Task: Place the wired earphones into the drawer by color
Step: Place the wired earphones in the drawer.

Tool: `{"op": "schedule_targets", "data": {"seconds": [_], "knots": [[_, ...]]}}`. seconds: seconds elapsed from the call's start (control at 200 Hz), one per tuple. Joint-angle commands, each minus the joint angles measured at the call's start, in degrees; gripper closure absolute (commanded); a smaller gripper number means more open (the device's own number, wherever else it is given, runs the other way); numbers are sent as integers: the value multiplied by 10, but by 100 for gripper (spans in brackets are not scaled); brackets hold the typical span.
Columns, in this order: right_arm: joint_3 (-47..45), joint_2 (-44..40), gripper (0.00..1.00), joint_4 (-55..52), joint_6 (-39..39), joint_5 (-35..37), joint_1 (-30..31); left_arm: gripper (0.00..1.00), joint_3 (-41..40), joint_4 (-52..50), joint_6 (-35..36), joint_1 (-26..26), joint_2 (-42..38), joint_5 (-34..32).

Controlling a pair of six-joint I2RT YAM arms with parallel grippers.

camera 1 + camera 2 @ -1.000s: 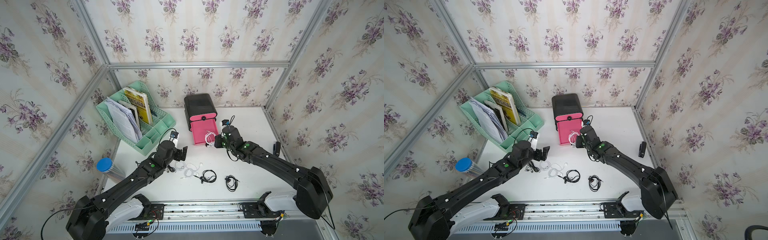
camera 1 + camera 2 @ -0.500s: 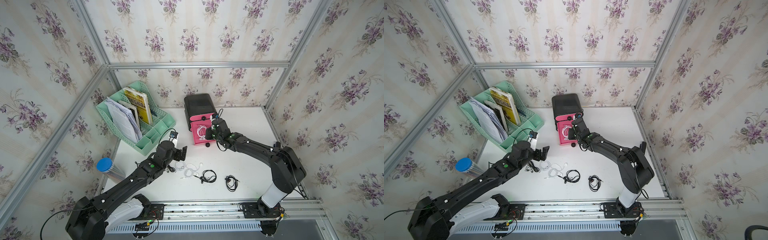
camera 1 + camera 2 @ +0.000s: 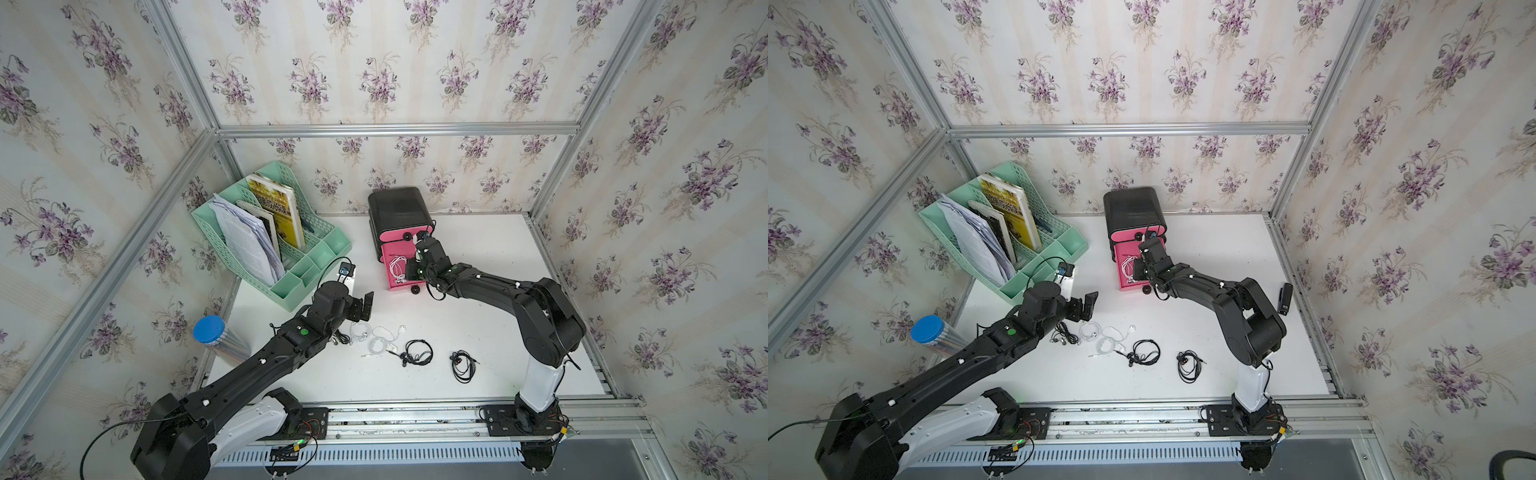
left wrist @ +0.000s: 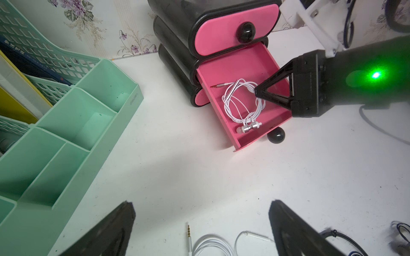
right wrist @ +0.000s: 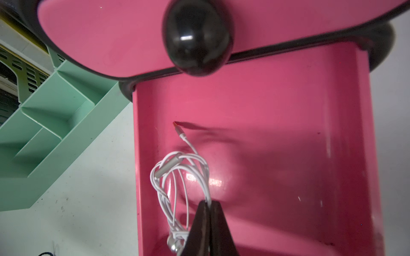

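Observation:
A black chest with pink fronts has its middle drawer (image 3: 387,253) (image 4: 244,66) (image 5: 277,133) pulled open. My right gripper (image 3: 409,270) (image 3: 1138,270) (image 4: 257,93) (image 5: 208,205) is shut on a coil of white wired earphones (image 4: 241,102) (image 5: 177,175), which is inside the drawer's walls. My left gripper (image 3: 362,305) (image 3: 1084,305) (image 4: 202,202) hangs open and empty well above the table, behind loose white earphones (image 3: 378,336) (image 3: 1104,336) (image 4: 210,246). Black earphones (image 3: 417,353) (image 3: 463,365) lie near the front, and another black set (image 3: 1065,334) lies beside the left arm.
A mint-green file organizer (image 3: 291,257) holding papers and books stands left of the chest (image 3: 397,208). A blue-lidded cylinder (image 3: 210,328) sits at the table's left edge. A small black object (image 3: 1284,297) lies near the right edge.
My right gripper carried the white earphones from beside the drawer's right side to over and into the open drawer, its arm folding back. The left arm has not moved.

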Motion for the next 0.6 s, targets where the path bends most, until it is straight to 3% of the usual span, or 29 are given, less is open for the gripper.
{"op": "schedule_targets", "data": {"seconds": [0.0, 0.1, 0.175, 0.23, 0.595], "knots": [[4, 2, 100, 13, 7, -2, -1, 1, 1, -3, 2, 0, -3, -7], [6, 1, 91, 10, 9, -4, -2, 1, 1, -4, 3, 1, -3, -8], [9, -2, 73, 4, 9, -6, -3, 1, 1, -3, 2, 0, -3, -8], [8, -10, 65, 0, 9, -6, -2, 1, 1, -3, 2, 0, -3, -7], [-59, -125, 43, -25, -10, 16, -2, 1, 4, -9, 1, 0, -2, -2]]}}
